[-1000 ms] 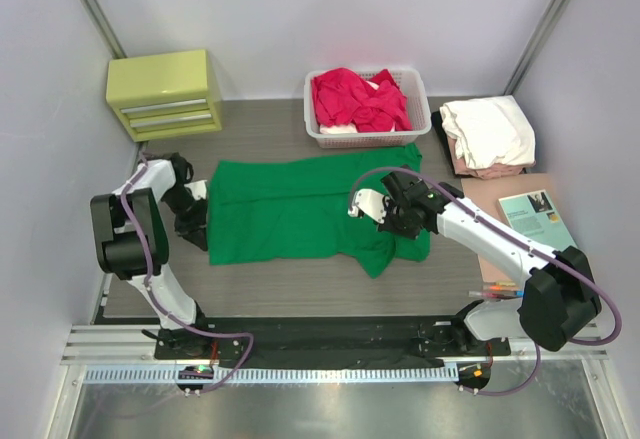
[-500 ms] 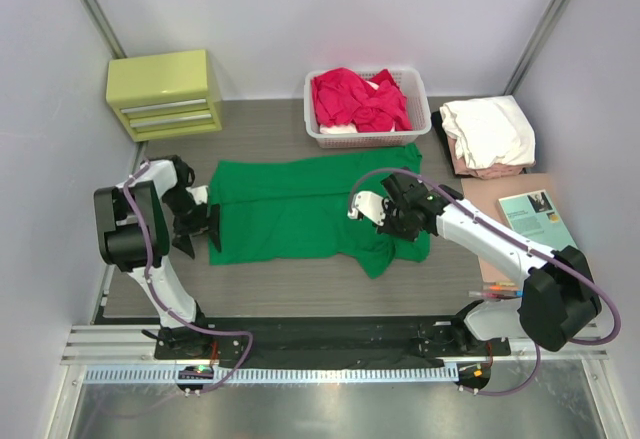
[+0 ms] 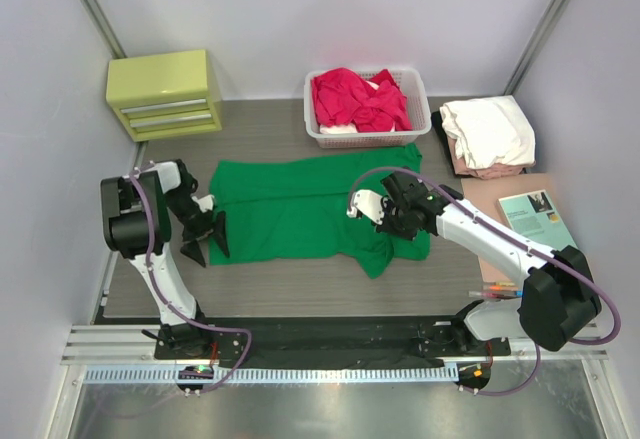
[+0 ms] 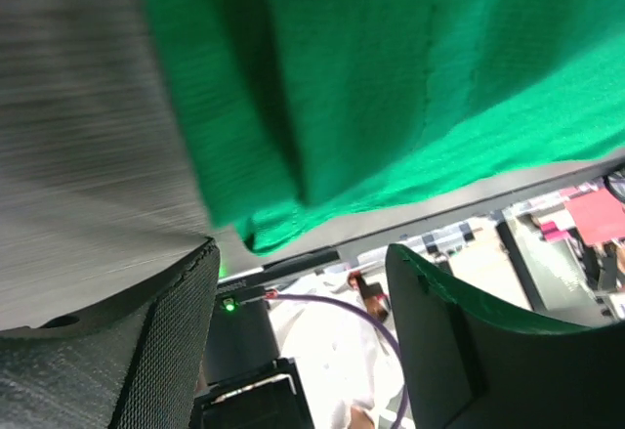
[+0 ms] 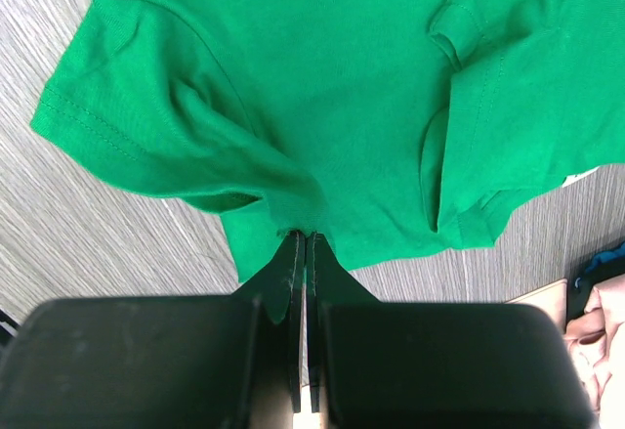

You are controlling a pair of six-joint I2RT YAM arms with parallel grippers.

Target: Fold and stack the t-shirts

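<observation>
Table (image 3: 270,129): grey wood-grain, pale walls around.
Shirt (image 3: 300,209): green, flat at table centre, long axis left–right, sleeves rightward.
Right hand (image 5: 302,241): closed, pinching shirt edge near a sleeve.
Left hand (image 4: 303,251): fingers spread wide at hem, gripping nothing.

left end effector (image 3: 207,243) nearer, green t-shirt (image 3: 300,209) edge nudged

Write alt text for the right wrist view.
The right gripper, jaws shut, pinches the near edge of a bright green t-shirt, and the cloth puckers toward its fingertips. The rest of the shirt lies spread on a grey wood-grain table, with one short sleeve at the left.
</observation>
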